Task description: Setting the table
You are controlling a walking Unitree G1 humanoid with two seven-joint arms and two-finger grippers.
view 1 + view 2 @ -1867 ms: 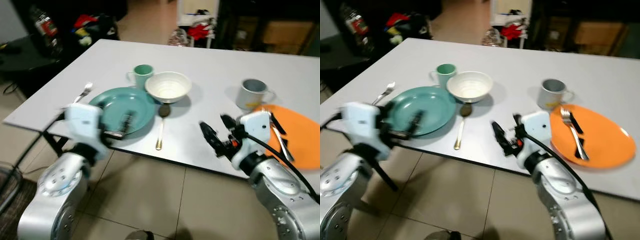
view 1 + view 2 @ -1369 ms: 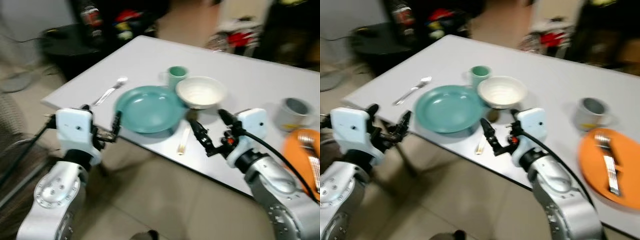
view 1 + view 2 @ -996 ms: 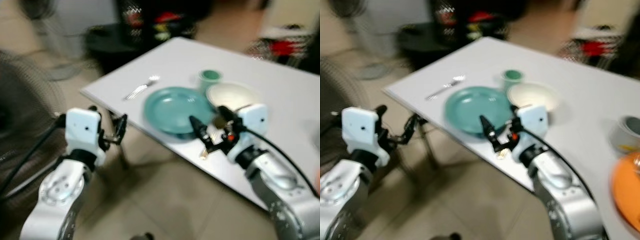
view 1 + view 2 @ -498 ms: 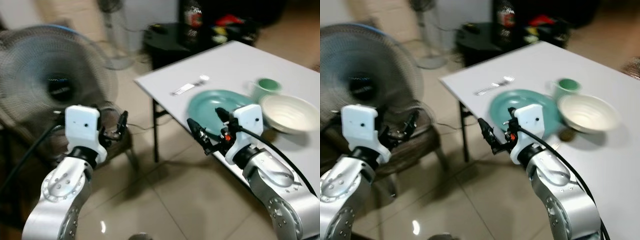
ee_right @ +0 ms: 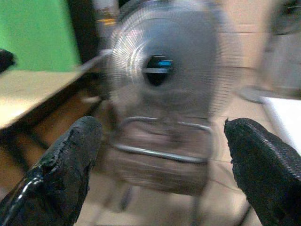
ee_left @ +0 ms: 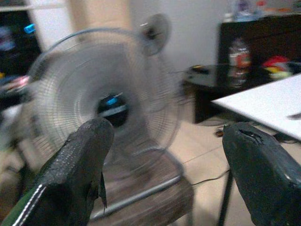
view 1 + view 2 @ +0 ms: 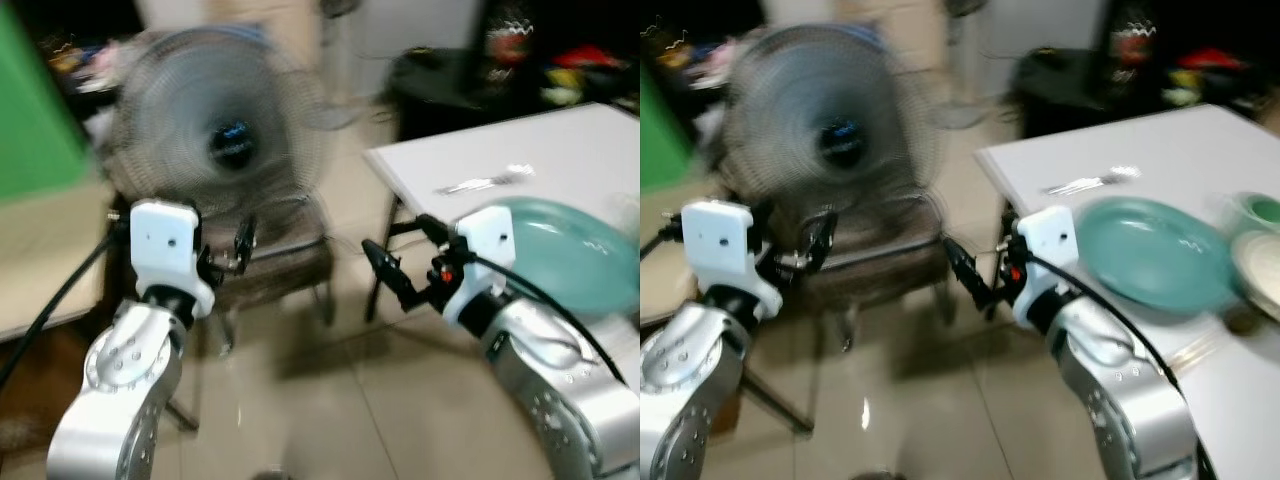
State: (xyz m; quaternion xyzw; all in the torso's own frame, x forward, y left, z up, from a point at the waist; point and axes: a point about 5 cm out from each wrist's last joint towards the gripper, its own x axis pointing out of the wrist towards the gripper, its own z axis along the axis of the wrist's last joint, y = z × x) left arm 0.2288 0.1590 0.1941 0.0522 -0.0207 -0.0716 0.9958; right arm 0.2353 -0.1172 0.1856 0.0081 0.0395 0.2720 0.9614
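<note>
The white rectangular desk point(image 7: 1160, 150) now sits at my far right, its near-left corner pointing toward me, with bare beige tile floor point(image 7: 940, 400) open between that corner and a large grey wire-cage floor fan point(image 7: 225, 135) ahead on my left. A brown cushioned chair with a metal frame point(image 7: 875, 255) stands in front of the fan, and a black low side table point(image 7: 1070, 75) lies beyond the desk's far-left corner.

On the desk, a round teal plate point(image 7: 1155, 250) rests near the front edge, a silver fork point(image 7: 1085, 183) lies close beside it toward the left edge, and a teal mug point(image 7: 1265, 212) and the rim of a cream bowl point(image 7: 1262, 262) show at the picture's right border.

Half a second ago the desk filled the right half of my sight and the fan stood off at the left. My head has since swung left, so the fan and chair are now central and the plate has slid to the right. The frames are blurred with the turn.

My left fingers point(image 7: 240, 245) hang in the air before the chair, spread wide apart and holding nothing; from the wrist, the two black pads point(image 6: 77, 165) frame the fan. My right fingers point(image 7: 970, 270) are also spread wide and empty, raised over the floor just off the desk's near-left corner and touching nothing.
</note>
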